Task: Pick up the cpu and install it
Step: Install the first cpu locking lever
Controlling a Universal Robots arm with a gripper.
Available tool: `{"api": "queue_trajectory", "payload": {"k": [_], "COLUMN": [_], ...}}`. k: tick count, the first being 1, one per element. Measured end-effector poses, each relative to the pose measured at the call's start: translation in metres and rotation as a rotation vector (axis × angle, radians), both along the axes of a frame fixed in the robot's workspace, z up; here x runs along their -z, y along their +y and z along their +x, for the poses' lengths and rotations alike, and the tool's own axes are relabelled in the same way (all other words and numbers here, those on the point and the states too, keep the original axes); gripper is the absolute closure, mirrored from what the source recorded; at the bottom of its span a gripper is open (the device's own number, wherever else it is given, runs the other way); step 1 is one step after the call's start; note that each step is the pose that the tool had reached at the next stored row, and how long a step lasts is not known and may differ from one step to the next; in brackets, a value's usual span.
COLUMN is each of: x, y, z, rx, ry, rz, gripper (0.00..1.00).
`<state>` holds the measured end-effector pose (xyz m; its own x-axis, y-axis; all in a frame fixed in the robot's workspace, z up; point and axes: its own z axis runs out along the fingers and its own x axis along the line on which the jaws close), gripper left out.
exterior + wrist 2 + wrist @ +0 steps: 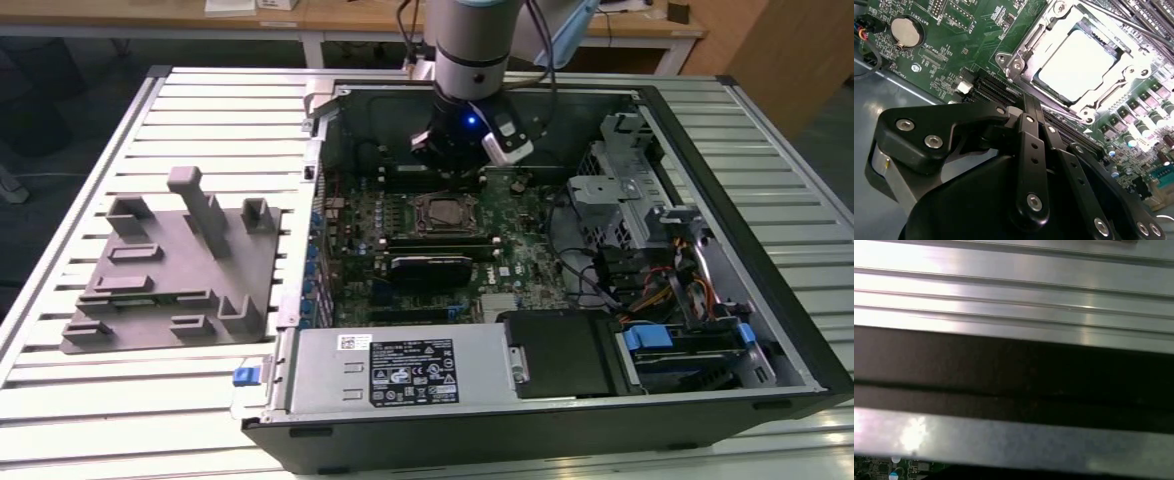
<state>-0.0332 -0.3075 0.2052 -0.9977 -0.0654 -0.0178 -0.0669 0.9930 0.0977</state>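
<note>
slatted metal bench (pixel 80 400) carries your open pc case (pixel 787 330), with a grey plastic tray (pixel 174 270) on the exterior view's left. nearest you sits the psu (pixel 400 370), then the green motherboard (pixel 521 250). cpu (pixel 1079 62) lies seated in the metal-framed socket (pixel 1019 62), silver top exposed. gripper (pixel 454 165) hangs just past the socket, off the chip; its fingers are shut.

The cpu (pixel 1074 65) apparently sits seated inside the socket (pixel 1019 60) frame.
</note>
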Motion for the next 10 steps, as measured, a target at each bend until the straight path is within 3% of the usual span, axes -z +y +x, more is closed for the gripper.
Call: {"api": "queue_trajectory", "payload": {"k": [10], "x": [0.0058], "y": [0.0000], "z": [0.0013], "rx": [0.000], "ry": [0.0001], "rz": [-0.0001], "gripper": [0.89]}}
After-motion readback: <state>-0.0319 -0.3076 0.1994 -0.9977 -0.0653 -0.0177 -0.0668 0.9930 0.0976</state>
